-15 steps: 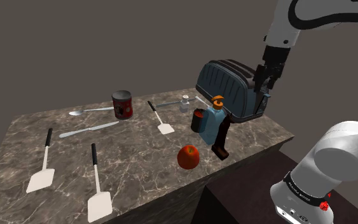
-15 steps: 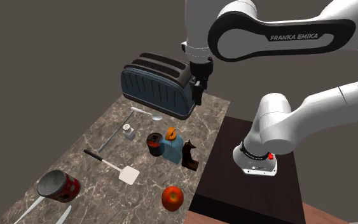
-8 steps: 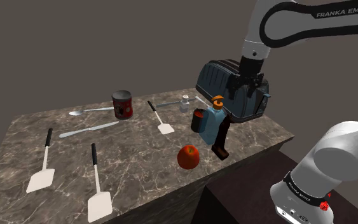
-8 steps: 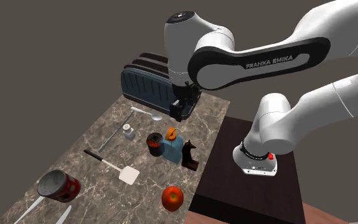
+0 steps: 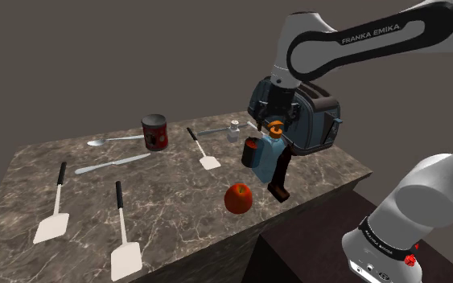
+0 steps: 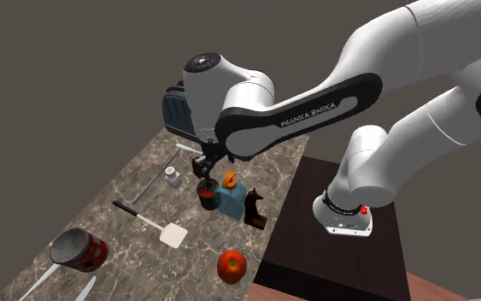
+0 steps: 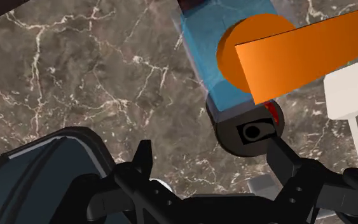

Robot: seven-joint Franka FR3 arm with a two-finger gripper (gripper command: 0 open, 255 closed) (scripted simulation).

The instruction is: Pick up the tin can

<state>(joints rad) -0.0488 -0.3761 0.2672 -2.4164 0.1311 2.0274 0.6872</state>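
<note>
Gripper [image 7: 209, 147] fingers spread, clasping nothing; arm hides part of toaster [image 5: 317, 125]. Tin can [image 5: 154, 132] well apart, contents indiscernible.

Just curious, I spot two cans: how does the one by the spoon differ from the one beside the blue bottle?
The red tin can is bigger and stands alone; the small dark can crowds the blue bottle. The gripper hovers over the small dark can, far from the red tin can. Both stand upright.

Red tin can [image 5: 154, 131] upright, seemingly open-topped, beside spoon [image 5: 113, 140].
</note>
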